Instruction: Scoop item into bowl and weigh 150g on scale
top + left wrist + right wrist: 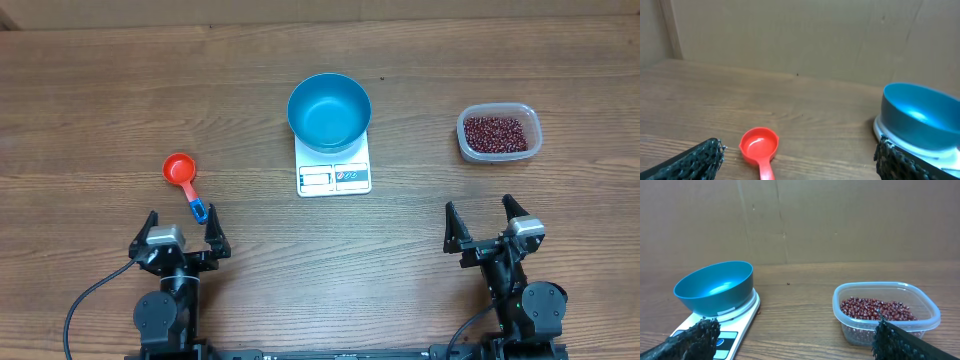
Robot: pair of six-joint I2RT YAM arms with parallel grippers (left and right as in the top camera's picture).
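The left gripper [181, 216] and right gripper [478, 206] both stand wide open, holding nothing. The red scoop [180, 168] lies just ahead of the left one. The blue bowl [329, 110] sits on the scale [334, 178], ahead between both. The beans [494, 132] lie in a clear tub [535, 142] ahead of the right one.

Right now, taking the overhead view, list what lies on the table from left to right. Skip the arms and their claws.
red scoop → blue bowl sitting on the white scale → clear tub of beans
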